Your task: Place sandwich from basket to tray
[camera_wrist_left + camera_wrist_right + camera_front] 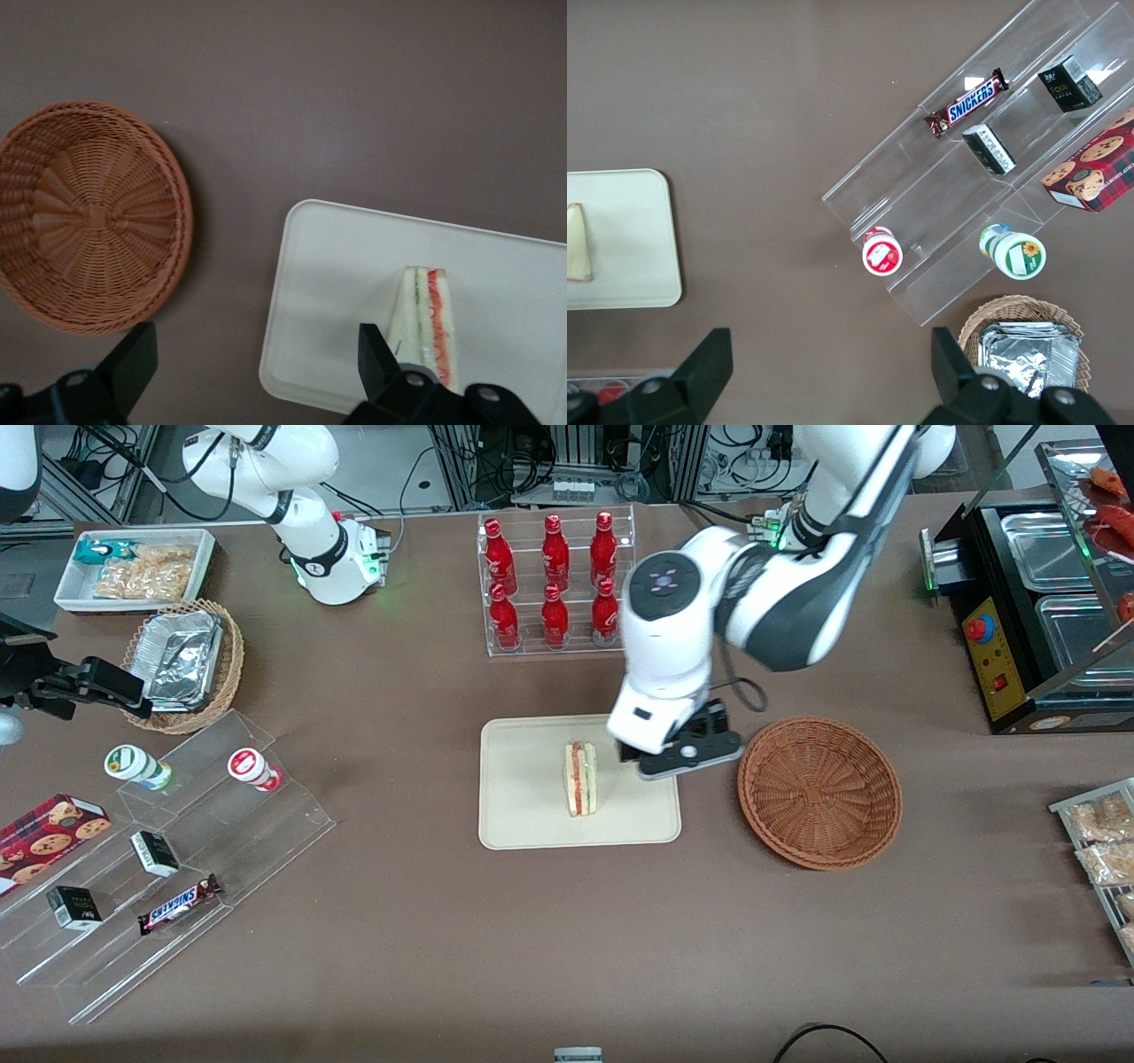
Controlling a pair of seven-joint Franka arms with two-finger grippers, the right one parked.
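Observation:
The sandwich [581,779] stands on its edge on the cream tray [523,815], with red and green filling showing along its cut edge. It also shows in the left wrist view [425,323] on the tray [337,283]. The reddish-brown basket [820,790] is empty and sits beside the tray toward the working arm's end; it also shows in the left wrist view [89,217]. My left gripper [682,757] hangs above the tray's edge nearest the basket, open and empty, its fingertips [137,359] spread wide.
A clear rack of red bottles [555,580] stands farther from the front camera than the tray. A tiered clear display with snacks [168,868], a tan wicker basket of foil containers [184,664] and a white bin [133,567] lie toward the parked arm's end. A black appliance [1028,611] stands at the working arm's end.

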